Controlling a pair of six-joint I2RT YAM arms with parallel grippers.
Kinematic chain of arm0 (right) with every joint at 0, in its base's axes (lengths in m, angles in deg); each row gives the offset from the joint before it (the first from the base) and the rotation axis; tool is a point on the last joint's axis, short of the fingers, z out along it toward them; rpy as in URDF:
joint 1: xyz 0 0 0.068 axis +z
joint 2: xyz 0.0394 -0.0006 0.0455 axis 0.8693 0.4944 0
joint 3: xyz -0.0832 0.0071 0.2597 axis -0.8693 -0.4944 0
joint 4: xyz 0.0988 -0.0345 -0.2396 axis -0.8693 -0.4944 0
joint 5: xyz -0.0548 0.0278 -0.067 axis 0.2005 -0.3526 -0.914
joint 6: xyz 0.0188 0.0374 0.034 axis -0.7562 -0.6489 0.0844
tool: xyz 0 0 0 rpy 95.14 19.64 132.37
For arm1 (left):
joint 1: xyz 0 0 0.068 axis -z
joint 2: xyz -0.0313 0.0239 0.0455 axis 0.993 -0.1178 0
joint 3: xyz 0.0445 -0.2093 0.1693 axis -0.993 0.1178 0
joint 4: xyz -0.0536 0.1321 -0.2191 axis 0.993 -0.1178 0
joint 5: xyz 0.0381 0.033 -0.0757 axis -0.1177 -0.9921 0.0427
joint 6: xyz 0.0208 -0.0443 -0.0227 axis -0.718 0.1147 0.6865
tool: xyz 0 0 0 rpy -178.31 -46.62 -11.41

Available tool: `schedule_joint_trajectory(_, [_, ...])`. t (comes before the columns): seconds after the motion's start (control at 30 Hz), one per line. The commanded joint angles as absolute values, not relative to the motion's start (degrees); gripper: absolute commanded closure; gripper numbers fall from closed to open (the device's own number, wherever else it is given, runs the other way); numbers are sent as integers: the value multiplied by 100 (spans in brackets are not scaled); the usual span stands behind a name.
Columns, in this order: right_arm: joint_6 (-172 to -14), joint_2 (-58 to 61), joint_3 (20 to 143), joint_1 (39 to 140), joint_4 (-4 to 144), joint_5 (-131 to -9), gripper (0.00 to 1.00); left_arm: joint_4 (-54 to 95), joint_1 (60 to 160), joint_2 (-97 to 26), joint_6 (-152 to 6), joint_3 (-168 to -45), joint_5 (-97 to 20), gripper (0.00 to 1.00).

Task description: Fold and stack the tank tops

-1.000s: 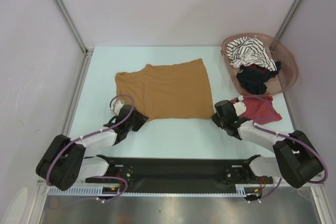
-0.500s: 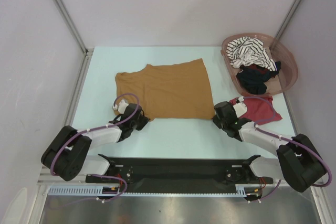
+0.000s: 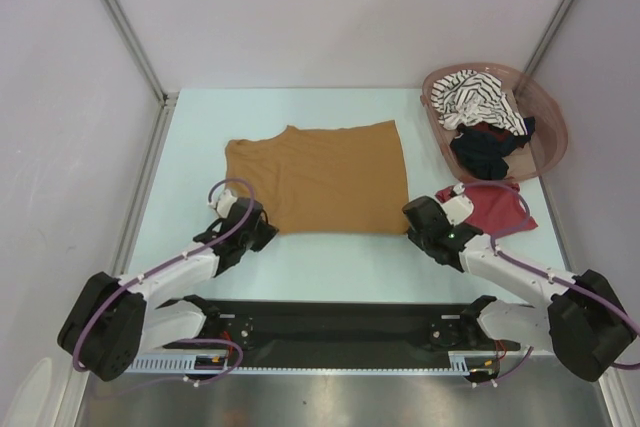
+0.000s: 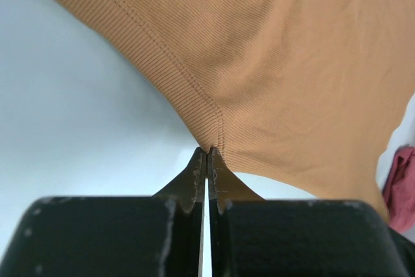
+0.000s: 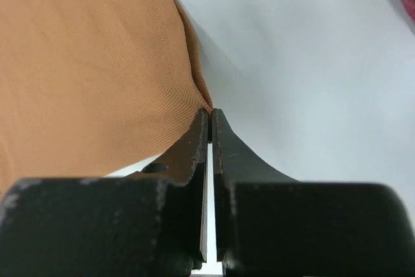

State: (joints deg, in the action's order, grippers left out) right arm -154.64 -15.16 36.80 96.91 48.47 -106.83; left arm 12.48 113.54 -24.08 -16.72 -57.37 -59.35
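Mustard-brown tank top [image 3: 320, 175]: spread flat in the middle of the counter [image 3: 330, 259], near edge lying left to right. Pinched at both near corners. Left claw [image 4: 207, 154] clamped narrow on the near left corner, right at the junction of ribbed hem and seam. Right claw [image 5: 211, 116] clamped narrow on the near right corner, with only a thin lip of cloth between the tips. Dark red tank top [image 3: 497, 209] bunched just right of the right claw. Striped tank top [image 3: 475, 97] and black tank top [image 3: 487, 149] piled in the basket [image 3: 548, 112] at far right.

Step in hand, by the look of it: folding the near edge over toward the far edge. To do it well:
- Lift both corners together, just enough to clear the counter.
- Keep the span between the claws taut to avoid sag or creases.
- Carry straight toward the far edge in step, lay near corners onto far corners, then let go.
- Pull gently, given the shallow bite on the right: likely to slip otherwise.
- Stay clear of the red cloth alongside.
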Motion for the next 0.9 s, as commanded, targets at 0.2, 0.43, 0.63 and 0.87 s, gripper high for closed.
schedule_joint_trajectory(0.2, [-14681,-1262,4612,9377,4748,-10919,100,624,11154,-2498,-2306,-6627,-5899,100])
schedule_joint_trajectory(0.43, [-14241,-734,5009,9000,5020,-10585,100,527,10943,-2928,-2614,-7225,-5855,100])
schedule_joint_trajectory(0.63, [-13969,-216,5439,8701,5161,-10418,100,554,10715,-3394,-2773,-7576,-5820,100])
schedule_joint_trajectory(0.87, [-13555,487,5923,8288,5416,-10005,100,633,10486,-3807,-2948,-7919,-5829,100])
